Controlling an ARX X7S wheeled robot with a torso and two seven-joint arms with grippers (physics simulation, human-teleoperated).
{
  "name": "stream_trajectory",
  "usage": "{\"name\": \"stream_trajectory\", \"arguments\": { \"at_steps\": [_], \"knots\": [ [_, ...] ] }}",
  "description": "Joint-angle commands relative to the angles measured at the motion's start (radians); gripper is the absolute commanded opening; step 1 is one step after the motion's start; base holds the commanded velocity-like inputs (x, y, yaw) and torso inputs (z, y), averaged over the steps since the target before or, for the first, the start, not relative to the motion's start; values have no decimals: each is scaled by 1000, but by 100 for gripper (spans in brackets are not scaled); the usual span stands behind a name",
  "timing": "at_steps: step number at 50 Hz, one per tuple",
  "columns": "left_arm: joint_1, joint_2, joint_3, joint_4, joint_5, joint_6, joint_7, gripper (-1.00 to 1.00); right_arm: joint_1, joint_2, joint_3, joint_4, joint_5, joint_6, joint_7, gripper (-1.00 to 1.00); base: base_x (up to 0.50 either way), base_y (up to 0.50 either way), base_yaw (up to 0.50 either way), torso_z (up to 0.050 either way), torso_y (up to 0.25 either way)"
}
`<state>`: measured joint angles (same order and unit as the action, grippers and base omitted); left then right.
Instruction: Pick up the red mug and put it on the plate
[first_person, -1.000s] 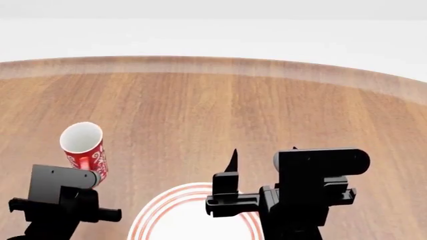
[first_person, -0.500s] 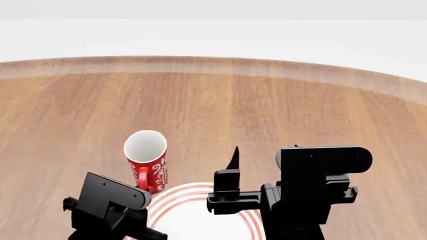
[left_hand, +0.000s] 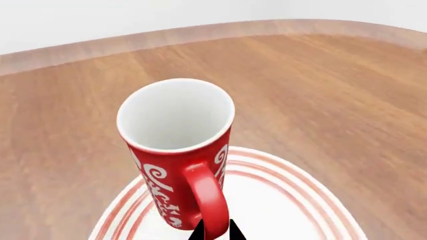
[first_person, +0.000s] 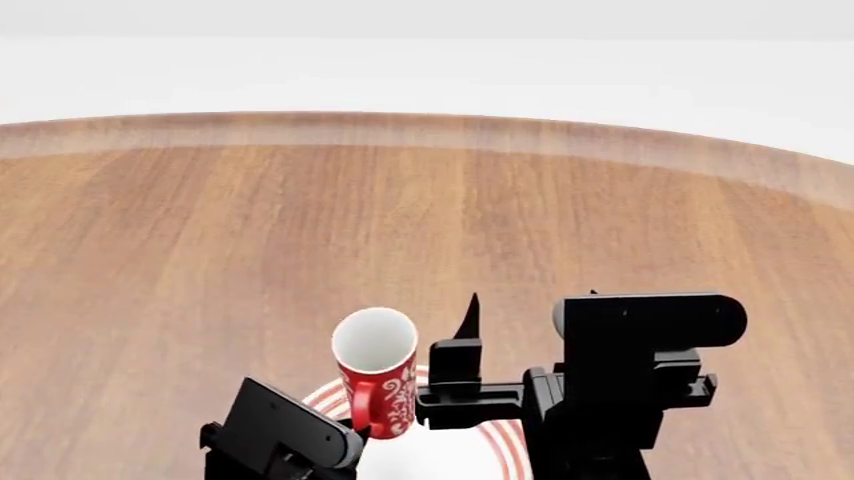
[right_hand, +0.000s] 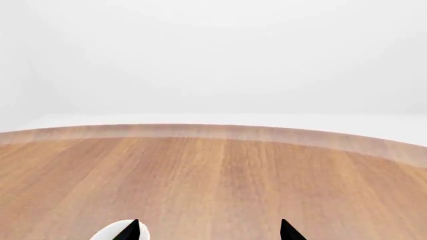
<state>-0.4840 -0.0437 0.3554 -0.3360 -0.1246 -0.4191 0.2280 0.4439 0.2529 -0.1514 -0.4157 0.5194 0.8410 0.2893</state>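
The red mug (first_person: 378, 385) with its white pattern and white inside is held by the handle in my left gripper (left_hand: 214, 233), which is shut on that handle. It hangs slightly tilted, mouth up, over the left part of the plate (first_person: 503, 437). In the left wrist view the mug (left_hand: 177, 150) covers the far left part of the red-ringed plate (left_hand: 287, 200); I cannot tell whether its base touches the plate. My right gripper (right_hand: 210, 231) is open with nothing between its fingers, just right of the mug in the head view.
The round wooden table (first_person: 427, 220) stretches away from the plate to its far edge (first_person: 427, 125). My right arm's black body (first_person: 627, 380) stands over the plate's right side.
My left gripper has carried the red mug to the right and nearer, from the table's left to above the plate. The right arm has stayed where it was.
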Motion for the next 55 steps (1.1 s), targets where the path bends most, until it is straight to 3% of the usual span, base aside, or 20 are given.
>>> {"name": "stream_trajectory", "arguments": {
  "at_steps": [1,24,51,52,55],
  "knots": [
    [-14,0,36,-31,-37,2,12,-100,-1,4,-1,0,8,-2,4,100,0,0,0,0,0],
    [-80,14,88,-239,-85,60,22,-100,-7,14,-4,-9,24,-8,11,100,0,0,0,0,0],
    [-108,12,151,-312,-135,85,-6,-100,-9,22,-11,4,35,-27,13,100,0,0,0,0,0],
    [-111,13,155,-318,-138,83,-4,100,-9,23,-11,5,35,-28,13,100,0,0,0,0,0],
    [-112,12,160,-317,-145,81,-7,100,-9,23,-13,9,34,-31,14,100,0,0,0,0,0]
  ]
}}
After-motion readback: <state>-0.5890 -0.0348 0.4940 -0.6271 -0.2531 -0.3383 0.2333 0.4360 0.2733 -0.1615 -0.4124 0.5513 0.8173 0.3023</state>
